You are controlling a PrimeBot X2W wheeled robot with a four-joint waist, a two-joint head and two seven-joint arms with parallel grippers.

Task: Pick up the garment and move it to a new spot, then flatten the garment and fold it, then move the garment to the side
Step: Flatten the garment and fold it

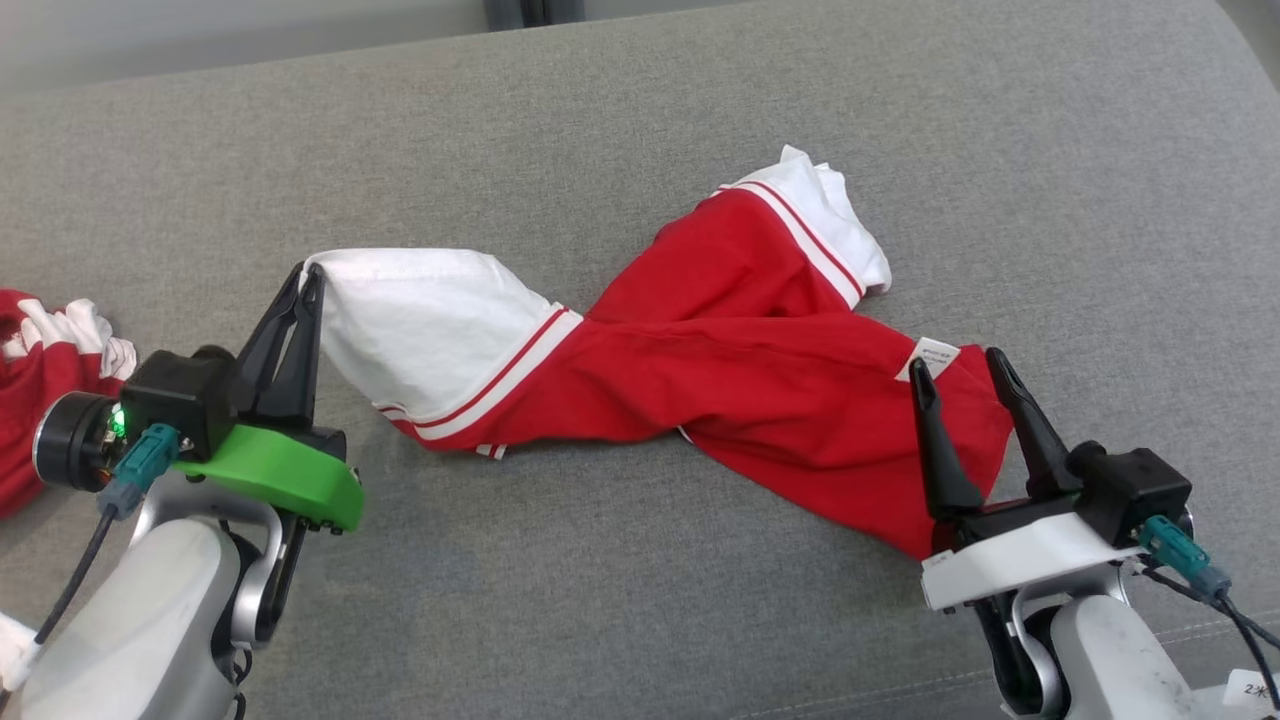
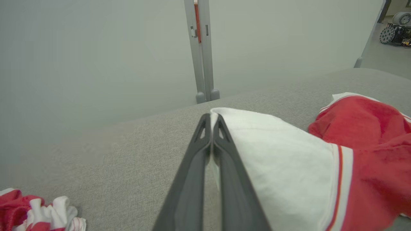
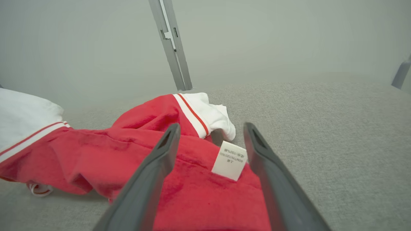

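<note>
the garment (image 1: pixel 720 370) lies across the middle of the grey cushion (image 1: pixel 640 120), twisted at its waist, not flat. one white end points to the cushion's left edge, a second white-cuffed end to its far right, and the red bulk sags toward the near right.

the left gripper (image 1: pixel 308 275) is pinched tight on the tip of the left white end; in the left wrist view the two fingers (image 2: pixel 192 179) meet with white cloth caught between them, and that end seems drawn up a little off the cushion. the right gripper (image 1: pixel 957 360) stands wide, holding nothing, its fingers over the red part to either side of the white label (image 3: pixel 229 160), near the cloth; whether they touch it i cannot tell.

my reading of progress: early. one corner is gripped, the other grip is not yet made, so the pick-up is half prepared. the carry to a new spot, the flattening, the fold and the move to the side are all left. the twist will need pulling out before any fold, best with both ends held and drawn apart.

a second red and white heap (image 1: pixel 50 370) sits at the cushion's left edge, well apart from the garment and close by the left arm.

containers: nothing here serves as one; both pieces of cloth rest straight on the cushion.
</note>
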